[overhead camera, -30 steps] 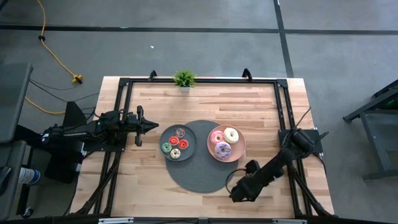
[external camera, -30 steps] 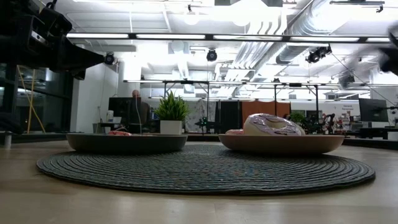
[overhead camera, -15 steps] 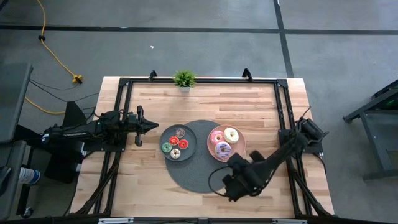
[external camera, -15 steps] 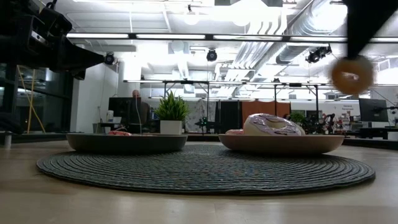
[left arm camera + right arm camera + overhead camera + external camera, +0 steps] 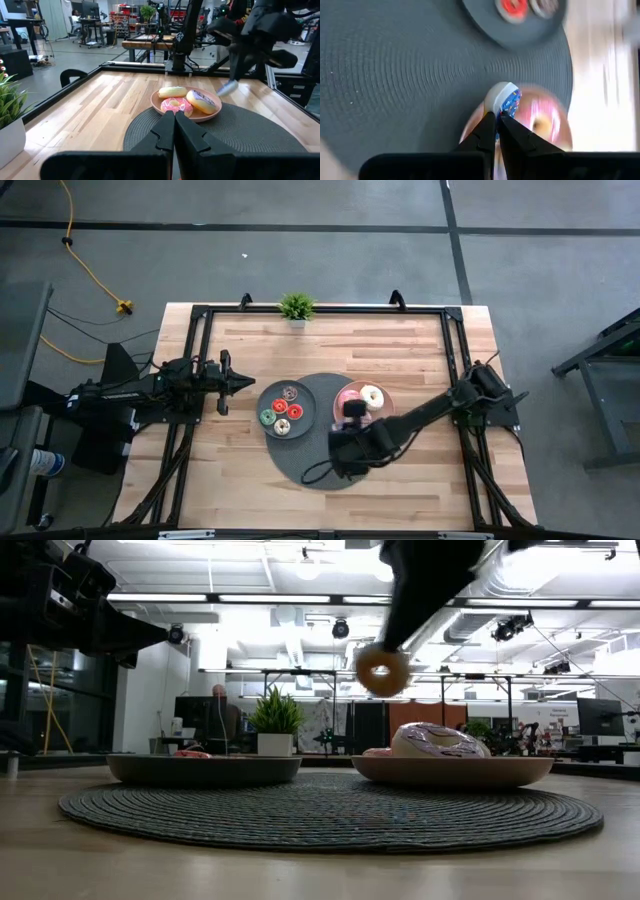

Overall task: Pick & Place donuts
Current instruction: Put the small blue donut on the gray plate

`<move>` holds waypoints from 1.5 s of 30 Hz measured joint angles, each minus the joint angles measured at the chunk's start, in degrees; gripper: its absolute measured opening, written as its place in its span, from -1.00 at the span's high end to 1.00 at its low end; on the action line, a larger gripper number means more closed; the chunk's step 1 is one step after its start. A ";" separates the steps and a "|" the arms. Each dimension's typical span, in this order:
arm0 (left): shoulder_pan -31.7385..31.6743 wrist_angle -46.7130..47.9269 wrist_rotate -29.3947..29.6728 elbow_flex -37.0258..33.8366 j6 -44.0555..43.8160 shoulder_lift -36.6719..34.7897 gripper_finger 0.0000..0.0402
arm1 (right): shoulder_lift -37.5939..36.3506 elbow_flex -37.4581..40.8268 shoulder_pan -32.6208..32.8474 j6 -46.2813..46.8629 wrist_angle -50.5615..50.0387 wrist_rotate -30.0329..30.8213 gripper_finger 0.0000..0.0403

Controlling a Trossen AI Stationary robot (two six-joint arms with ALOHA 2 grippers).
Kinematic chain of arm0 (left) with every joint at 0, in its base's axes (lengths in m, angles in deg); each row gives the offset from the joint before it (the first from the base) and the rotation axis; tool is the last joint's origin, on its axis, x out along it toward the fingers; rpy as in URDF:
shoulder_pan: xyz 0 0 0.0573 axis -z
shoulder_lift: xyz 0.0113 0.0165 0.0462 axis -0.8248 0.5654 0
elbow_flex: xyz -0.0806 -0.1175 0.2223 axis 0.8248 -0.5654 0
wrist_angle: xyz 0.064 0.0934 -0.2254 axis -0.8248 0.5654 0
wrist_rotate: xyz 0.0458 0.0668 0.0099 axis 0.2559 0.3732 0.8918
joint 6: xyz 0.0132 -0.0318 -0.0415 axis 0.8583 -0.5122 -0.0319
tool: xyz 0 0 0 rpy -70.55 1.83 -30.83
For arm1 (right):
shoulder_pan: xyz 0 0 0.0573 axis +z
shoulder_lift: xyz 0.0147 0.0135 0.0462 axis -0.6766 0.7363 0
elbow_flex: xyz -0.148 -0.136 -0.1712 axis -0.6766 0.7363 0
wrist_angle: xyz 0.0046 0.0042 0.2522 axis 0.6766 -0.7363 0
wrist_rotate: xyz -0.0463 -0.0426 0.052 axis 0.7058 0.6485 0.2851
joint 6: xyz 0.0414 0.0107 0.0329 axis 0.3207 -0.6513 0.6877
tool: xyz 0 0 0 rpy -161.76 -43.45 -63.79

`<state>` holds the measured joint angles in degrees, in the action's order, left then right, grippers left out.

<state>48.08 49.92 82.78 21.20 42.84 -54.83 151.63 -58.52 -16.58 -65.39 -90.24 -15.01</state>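
My right gripper (image 5: 340, 438) hangs over the round grey mat (image 5: 305, 465), between the grey plate (image 5: 262, 402) and the pink plate (image 5: 385, 420), shut on a small donut (image 5: 383, 670) that is tan beneath and blue on top. Several small donuts lie on the grey plate: brown (image 5: 290, 393), red (image 5: 294, 412), green (image 5: 267, 418) and cream (image 5: 282, 427). On the pink plate lie a white donut (image 5: 372, 395), a pink one (image 5: 175, 105) and a purple one (image 5: 202, 101). My left gripper (image 5: 250, 383) waits shut and level at the table's left. My right gripper pinches the small donut's rim (image 5: 501, 102) between its two fingers. The fingers slant down from above. The ring hangs on edge below the fingertips (image 5: 395, 638), its hole facing the table's near edge, lifted clear above the mat.
A small potted plant (image 5: 296, 307) stands at the far edge. A black frame (image 5: 320, 310) runs around the tabletop. Bare wood lies near and far of the mat. A person (image 5: 220, 705) sits in the room beyond the table.
My right gripper has carried the small donut from beyond the mat's near right rim toward the table's left and far edge, out over the mat, turning its wrist on the way. The donut has stayed clear of the table.
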 joint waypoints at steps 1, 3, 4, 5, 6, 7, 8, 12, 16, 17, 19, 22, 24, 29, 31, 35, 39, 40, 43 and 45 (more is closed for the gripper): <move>-0.02 -0.02 0.01 0.00 -0.01 0.00 0.99 | 0.39 0.00 -0.60 -4.16 2.04 -0.54 0.94; 0.00 -0.02 0.02 0.00 0.00 0.00 0.99 | 1.33 0.00 -1.64 -12.02 6.16 -1.41 0.94; 0.00 -0.02 0.00 0.00 0.00 0.00 0.99 | 1.81 0.00 -2.13 -15.61 7.96 -1.93 0.94; -0.02 -0.02 0.00 0.00 0.00 -0.02 0.99 | 2.37 0.00 -2.54 -19.24 9.57 -2.32 0.94; 0.00 -0.01 0.01 -0.01 0.00 0.00 0.99 | 2.92 0.00 -2.86 -22.50 11.08 -2.56 0.94; 0.00 -0.02 0.01 0.00 0.00 0.00 0.99 | 3.50 0.00 -3.11 -25.69 12.53 -2.60 0.94; -0.01 -0.02 0.01 0.00 -0.01 0.00 0.99 | 4.06 0.00 -3.30 -28.77 13.86 -2.61 0.94; -0.02 -0.02 0.00 0.00 0.00 -0.02 0.99 | 6.07 0.04 -4.26 -39.91 18.31 -1.81 0.94; 0.00 -0.02 0.02 0.00 0.00 0.00 0.99 | 8.30 0.04 -4.92 -49.26 23.46 2.35 0.94; 0.00 -0.02 0.01 -0.01 0.00 0.00 0.99 | 8.73 0.04 -5.09 -51.31 24.64 3.15 0.94; -0.01 -0.02 0.00 0.00 0.00 0.00 0.99 | 9.75 0.02 -5.59 -54.37 26.65 3.79 0.94; 0.00 -0.02 0.02 0.00 -0.02 -0.02 0.99 | 11.30 0.02 -6.55 -56.01 28.69 3.73 0.94; 0.00 -0.02 0.01 0.00 0.00 -0.01 0.99 | 12.34 0.02 -7.18 -56.15 30.12 4.50 0.94; 0.00 -0.02 0.00 -0.02 0.00 -0.02 0.99 | 14.18 0.02 -8.56 -56.21 31.42 5.36 0.94; -0.02 -0.01 0.02 0.00 0.00 0.00 0.99 | 14.67 0.02 -8.88 -56.24 31.79 4.87 0.94; 0.00 -0.02 0.01 0.00 -0.01 0.00 0.99 | 15.79 0.02 -9.05 -58.14 32.64 4.64 0.94; -0.01 -0.02 0.02 0.00 -0.01 -0.01 0.99 | 16.20 0.02 -8.87 -59.19 33.11 3.78 0.94; 0.00 -0.02 0.02 -0.02 0.00 -0.02 0.99 | 16.14 0.02 -8.79 -59.19 33.19 2.94 0.94; -0.01 -0.02 0.02 -0.01 -0.01 0.00 0.99 | 16.13 0.02 -8.31 -59.21 33.09 2.00 0.94; 0.00 -0.02 0.02 -0.01 0.00 0.00 0.99 | 16.13 0.02 -8.03 -59.20 33.09 2.29 0.94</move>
<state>48.08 49.90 82.80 21.18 42.84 -54.83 167.76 -58.50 -24.62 -124.60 -57.15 -12.72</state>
